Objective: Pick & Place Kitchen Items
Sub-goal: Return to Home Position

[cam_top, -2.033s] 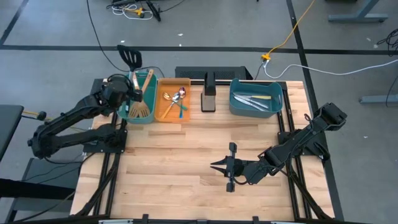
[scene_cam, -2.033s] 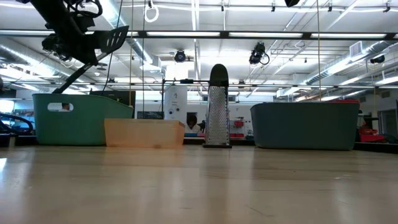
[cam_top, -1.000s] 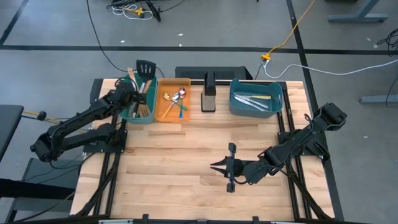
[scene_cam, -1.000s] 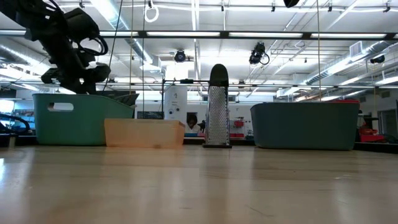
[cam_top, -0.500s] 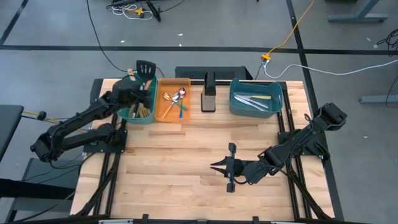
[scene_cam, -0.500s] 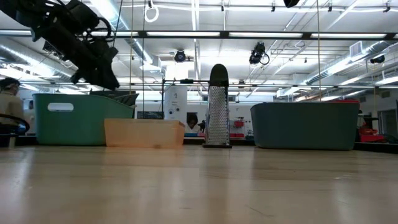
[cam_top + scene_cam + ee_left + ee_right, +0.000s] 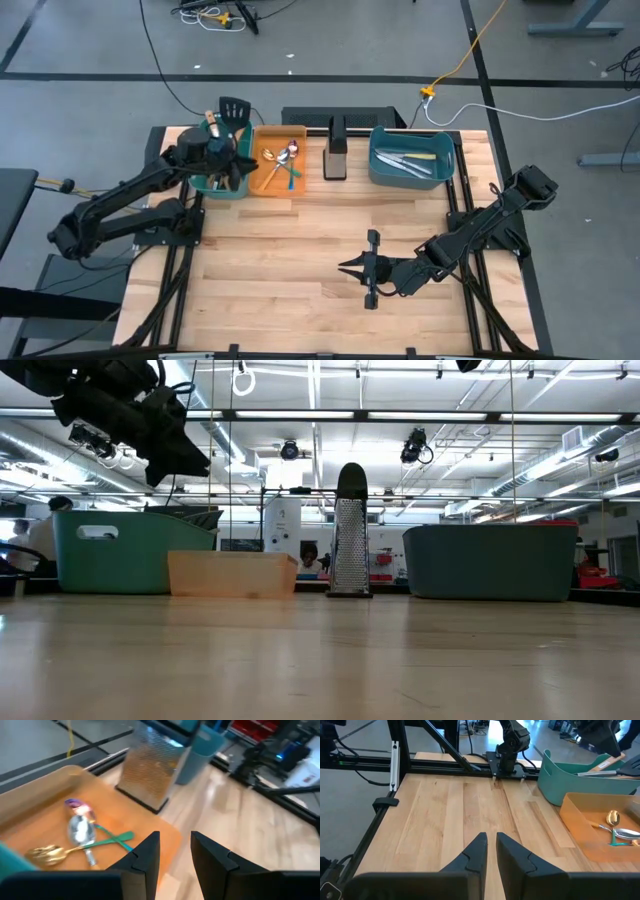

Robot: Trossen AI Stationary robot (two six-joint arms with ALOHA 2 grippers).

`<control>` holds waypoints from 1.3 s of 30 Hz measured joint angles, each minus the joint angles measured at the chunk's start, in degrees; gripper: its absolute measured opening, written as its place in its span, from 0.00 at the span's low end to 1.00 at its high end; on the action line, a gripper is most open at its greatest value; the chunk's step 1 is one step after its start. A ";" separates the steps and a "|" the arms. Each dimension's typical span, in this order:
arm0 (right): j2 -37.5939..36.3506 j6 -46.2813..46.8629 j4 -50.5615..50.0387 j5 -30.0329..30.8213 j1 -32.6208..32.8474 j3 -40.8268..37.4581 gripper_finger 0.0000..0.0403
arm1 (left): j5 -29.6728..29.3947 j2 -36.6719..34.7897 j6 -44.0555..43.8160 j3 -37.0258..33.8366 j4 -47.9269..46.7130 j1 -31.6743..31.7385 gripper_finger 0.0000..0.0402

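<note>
The left gripper [image 7: 228, 163] hangs above the teal bin [image 7: 212, 190] at the far left of the tabletop [image 7: 300, 250]. Its 2 fingers [image 7: 145, 859] are spread with a clear gap between them and hold nothing. In the low view it shows well above the bin's rim, tilted downward. The black slotted turner [image 7: 233, 107] stands in the teal bin with its head poking out past the far rim. A pale wooden spatula [image 7: 600, 766] leans in the same bin. Just beside the teal bin sits the orange bin [image 7: 258, 186], which holds several spoons lying across one another. Among them are a gold spoon [image 7: 47, 852], a silver spoon [image 7: 80, 830] and a green-handled spoon [image 7: 114, 839]. A metal grater [image 7: 350, 530] stands upright between the orange bin and the blue bin [image 7: 383, 174]. Silver knives [image 7: 408, 160] lie flat in the blue bin. The right gripper [image 7: 343, 267] hangs high over bare wood toward the near side of the tabletop, well apart from all 3 bins. It points toward the left arm's side. Its 2 fingers [image 7: 476, 851] are drawn almost together, with only a thin slit between them and nothing in it. No loose utensil lies on the wood.
</note>
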 joint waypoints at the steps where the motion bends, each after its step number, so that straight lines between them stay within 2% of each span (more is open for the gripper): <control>1: 0.00 0.00 0.00 0.00 0.00 0.00 0.12 | 0.17 -0.24 -0.06 0.00 0.02 -0.63 0.29; 7: 0.00 -0.02 0.00 0.02 0.00 0.00 0.12 | 0.93 -0.56 -2.57 0.00 0.15 -7.03 0.29; 13: 0.00 -0.01 0.00 0.02 0.00 0.00 0.12 | 1.14 -0.56 -4.27 0.00 0.74 -17.09 0.29; 19: 0.00 0.00 0.00 0.02 0.00 0.00 0.12 | -0.27 -0.56 -6.03 0.00 8.01 -27.11 0.29; 25: 0.00 0.26 0.02 -0.02 0.00 0.00 0.12 | -10.41 -0.56 -6.19 0.00 11.84 -38.21 0.29; 34: 0.00 0.44 0.02 -0.02 0.02 0.00 0.12 | -29.32 -0.56 -5.97 0.00 13.78 -55.16 0.29; 36: 0.00 0.44 0.02 -0.02 0.00 0.00 0.12 | -32.02 -0.56 -5.40 0.00 14.71 -57.91 0.29; 39: 0.00 0.44 0.31 0.00 0.01 0.00 0.12 | -32.63 -0.56 -3.95 0.00 15.82 -60.68 0.29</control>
